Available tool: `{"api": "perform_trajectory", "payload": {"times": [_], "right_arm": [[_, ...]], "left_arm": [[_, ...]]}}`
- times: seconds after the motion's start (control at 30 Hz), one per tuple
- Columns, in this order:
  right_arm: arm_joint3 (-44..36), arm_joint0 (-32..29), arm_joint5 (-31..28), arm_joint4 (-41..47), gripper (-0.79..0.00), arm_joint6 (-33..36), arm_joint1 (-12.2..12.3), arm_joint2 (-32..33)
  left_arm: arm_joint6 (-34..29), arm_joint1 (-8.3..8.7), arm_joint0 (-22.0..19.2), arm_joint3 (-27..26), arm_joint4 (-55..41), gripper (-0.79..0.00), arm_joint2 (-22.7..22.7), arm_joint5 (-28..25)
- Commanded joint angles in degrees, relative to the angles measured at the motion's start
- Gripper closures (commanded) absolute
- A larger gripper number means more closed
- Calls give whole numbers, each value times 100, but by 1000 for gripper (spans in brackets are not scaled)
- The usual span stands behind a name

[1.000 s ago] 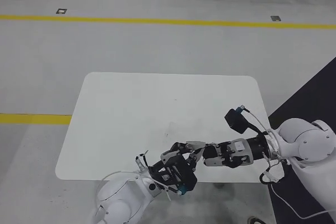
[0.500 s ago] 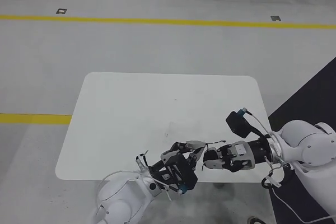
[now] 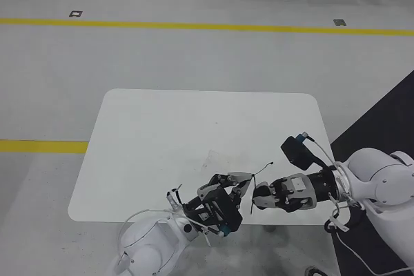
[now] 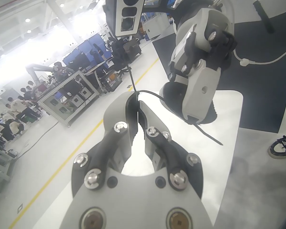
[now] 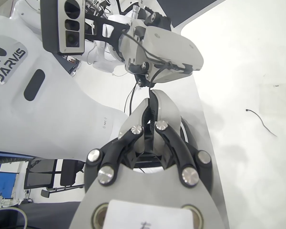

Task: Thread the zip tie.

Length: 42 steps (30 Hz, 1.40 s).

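Observation:
A thin black zip tie [image 3: 262,171] hangs in the air between my two grippers, over the near edge of the white table [image 3: 193,124]. My left gripper [image 3: 244,179] is shut on it; in its wrist view the tie [image 4: 149,93] leaves the closed fingertips [image 4: 136,98] and bends toward the right gripper [image 4: 194,120], with a short tail beyond. My right gripper [image 3: 260,196] is also shut on the tie [image 5: 154,79], pinched at its fingertips [image 5: 153,96] just below the left gripper [image 5: 166,55].
A thin dark curved line [image 5: 261,120], a strand or a shadow, lies on the tabletop beside the grippers. The table edge runs right under both grippers. A dark mat [image 3: 393,110] covers the floor to the right.
The right gripper has moved only a little. More of the tie now shows between them, and its free end stands up higher.

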Motion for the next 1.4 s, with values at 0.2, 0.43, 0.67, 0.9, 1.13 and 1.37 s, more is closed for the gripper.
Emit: {"api": "perform_trajectory", "payload": {"times": [0.2,0.43,0.67,0.9,1.13,1.37], "right_arm": [[-216,-122,-157,387,0,12,23,158],[-57,-230,-137,458,0,27,55,332],[487,-47,90,630,-292,71,59,368],[457,162,157,412,-320,-14,20,75],[438,264,224,149,-302,-78,-13,-193],[419,361,235,-170,-280,-230,-45,-391]], "left_arm": [[23,14,4,136,121,0,-91,93],[84,19,25,163,117,0,-95,120],[77,28,105,-59,-148,0,-119,-1],[62,17,87,-55,-179,0,17,-9],[25,9,40,-60,-203,0,48,33],[9,1,21,-97,-312,0,99,16]]}}
